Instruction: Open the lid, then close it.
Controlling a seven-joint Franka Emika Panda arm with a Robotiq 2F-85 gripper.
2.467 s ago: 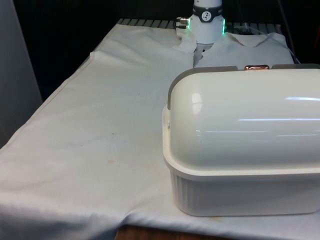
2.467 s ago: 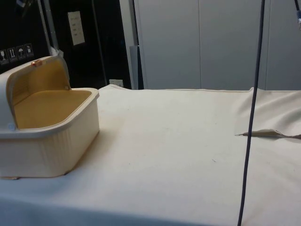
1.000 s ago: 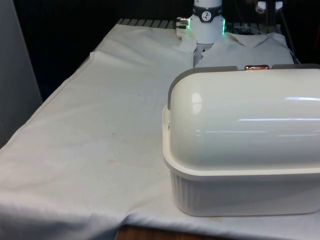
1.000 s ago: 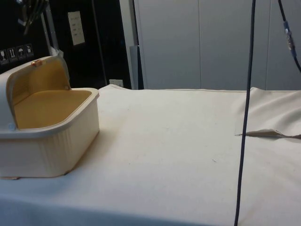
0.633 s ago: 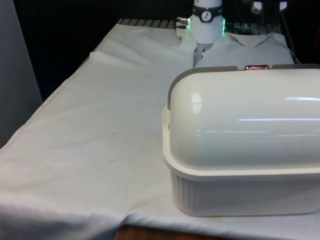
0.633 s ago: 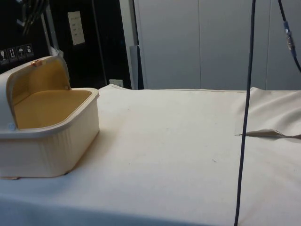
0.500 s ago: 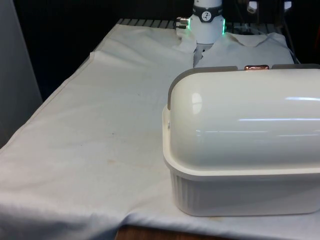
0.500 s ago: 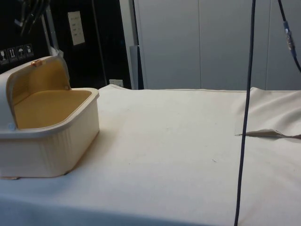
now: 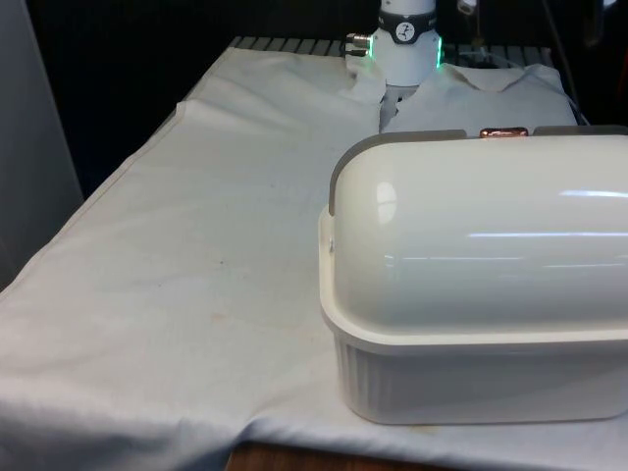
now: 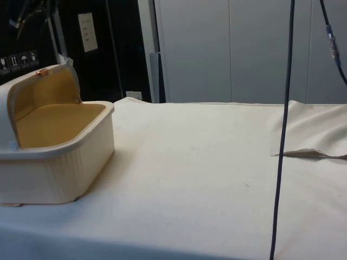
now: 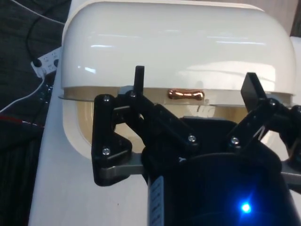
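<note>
The bread box [image 9: 471, 294] sits at the lower right of the front view and the left edge of the side view, its domed lid [image 10: 40, 89] rolled back so the tan inside [image 10: 54, 123] lies open. A copper handle [image 11: 186, 94] marks the lid's rim. In the wrist view the gripper [image 11: 195, 89] hangs above that handle with its fingers [image 11: 139, 80] spread wide, grasping nothing, over the cloth-covered table [image 9: 196, 226].

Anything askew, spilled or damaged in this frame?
Nothing stands out. The bread box sits square on the cloth with its lid rolled back and its inside bare. The claw is open above the copper handle.
</note>
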